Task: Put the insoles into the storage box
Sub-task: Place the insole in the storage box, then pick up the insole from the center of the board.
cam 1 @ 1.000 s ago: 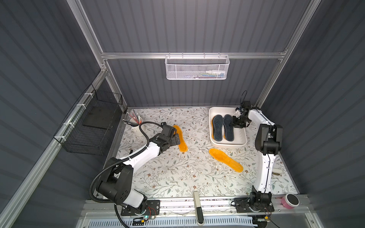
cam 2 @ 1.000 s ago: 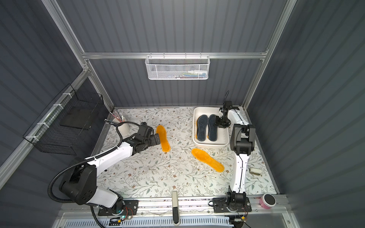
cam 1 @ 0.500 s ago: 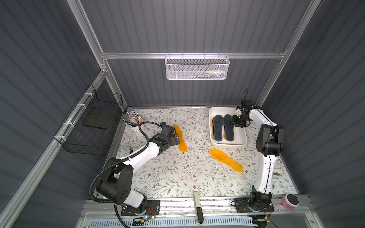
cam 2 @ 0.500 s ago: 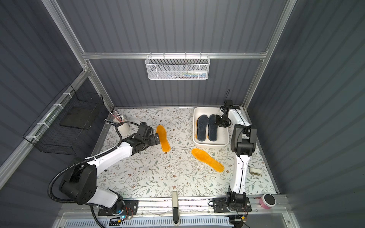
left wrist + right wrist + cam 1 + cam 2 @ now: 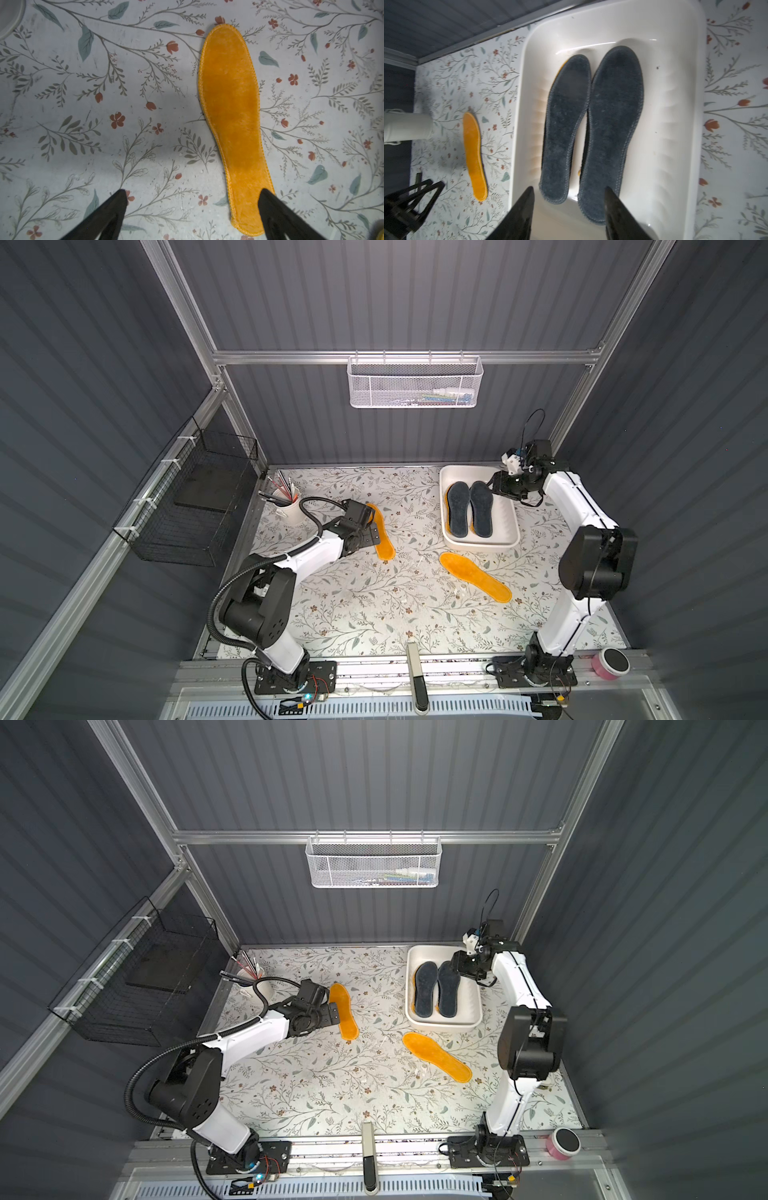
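the flowered surface (image 5: 374, 605) carries the white storage box (image 5: 503, 512) at its back right, with two grey insoles (image 5: 458, 509) side by side inside. an orange insole (image 5: 473, 577) lies near the box, and another orange insole (image 5: 382, 535) lies under the left tool (image 5: 193, 192), which gapes wide. the right tool (image 5: 568, 189) hovers over the box, jaws apart and empty.

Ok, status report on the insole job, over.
Left gripper open above orange insole. Right gripper open over storage box; grey insoles inside. Second orange insole on table, nothing blocking it.
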`<state>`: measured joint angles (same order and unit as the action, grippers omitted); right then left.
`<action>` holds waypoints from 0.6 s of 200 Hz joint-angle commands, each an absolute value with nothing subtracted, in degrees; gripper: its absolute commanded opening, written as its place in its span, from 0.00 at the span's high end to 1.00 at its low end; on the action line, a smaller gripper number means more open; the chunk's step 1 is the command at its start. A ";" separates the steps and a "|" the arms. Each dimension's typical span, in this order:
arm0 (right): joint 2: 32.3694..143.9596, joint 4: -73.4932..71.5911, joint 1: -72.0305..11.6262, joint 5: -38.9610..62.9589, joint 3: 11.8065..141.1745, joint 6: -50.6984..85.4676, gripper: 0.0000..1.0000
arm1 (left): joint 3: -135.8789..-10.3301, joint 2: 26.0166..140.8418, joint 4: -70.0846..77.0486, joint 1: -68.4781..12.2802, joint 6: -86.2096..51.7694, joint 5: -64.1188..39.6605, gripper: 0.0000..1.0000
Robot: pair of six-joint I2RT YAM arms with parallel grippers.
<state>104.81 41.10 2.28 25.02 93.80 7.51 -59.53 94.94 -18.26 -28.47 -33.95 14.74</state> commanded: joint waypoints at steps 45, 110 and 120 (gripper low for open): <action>90.73 32.54 -5.71 36.01 78.89 8.03 0.46 | -68.07 103.05 -24.18 -28.04 -34.77 11.86 0.01; 81.63 22.81 -11.95 37.46 67.29 13.37 0.47 | -77.01 113.15 -30.32 -28.04 -35.75 9.85 0.04; 80.42 20.69 -11.95 38.09 65.35 14.25 0.46 | -77.94 114.04 -31.26 -28.04 -35.94 9.89 0.06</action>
